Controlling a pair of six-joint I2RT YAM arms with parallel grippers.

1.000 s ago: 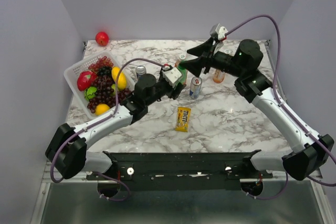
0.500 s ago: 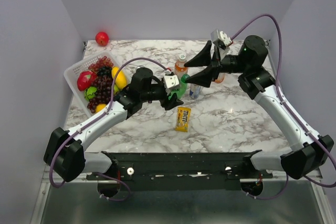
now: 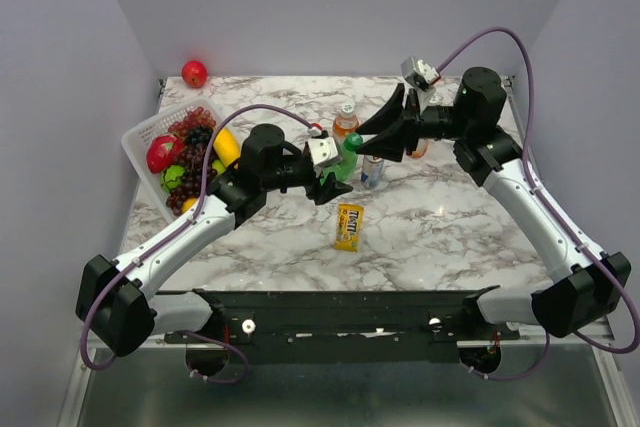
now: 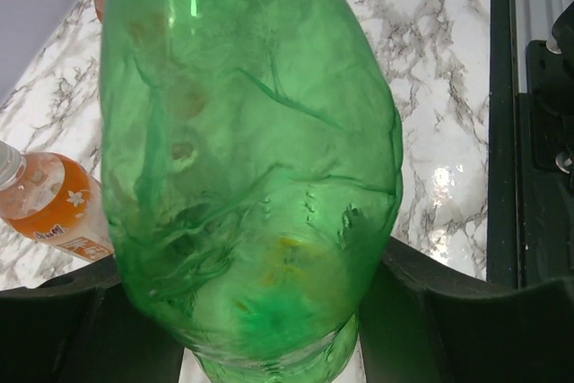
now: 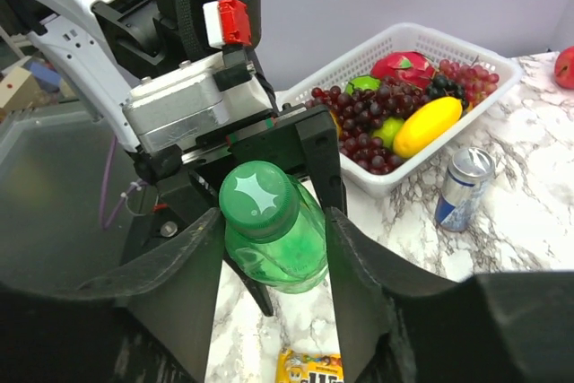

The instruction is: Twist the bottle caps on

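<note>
Green bottle [image 5: 273,257] is clamped in the left gripper [image 3: 331,171] and tilted, with its neck end toward the right gripper [image 5: 273,221]. In the left wrist view the bottle body fills the frame, with the black fingers [image 4: 448,311] pressed on either side of its lower part.

Dark green cap [image 5: 258,195] sits on the neck, facing straight into the right wrist camera. Can't tell how far it is threaded on.

Right gripper jaws are apart, one finger on each side of the cap. Whether those fingers touch the bottle: can't tell.

Around the grippers:
- An orange bottle [image 3: 345,125] with a white cap [image 3: 347,107] stands upright just beyond the left gripper, on the marble table [image 3: 450,237].
- A second orange bottle [image 3: 416,150] is beyond the right gripper, mostly hidden by that arm, so its cap is not readable.
- A drink can [image 3: 372,171] stands below the right gripper, just beside the green bottle's neck end.
- A yellow candy packet [image 3: 348,226] lies flat on the near side of the left gripper.
- A white fruit basket [image 5: 399,178] holding grapes, a lemon and red fruit is well to the left of the left gripper.
- A red apple [image 3: 194,73] sits beyond the basket at the far-left corner.
</note>
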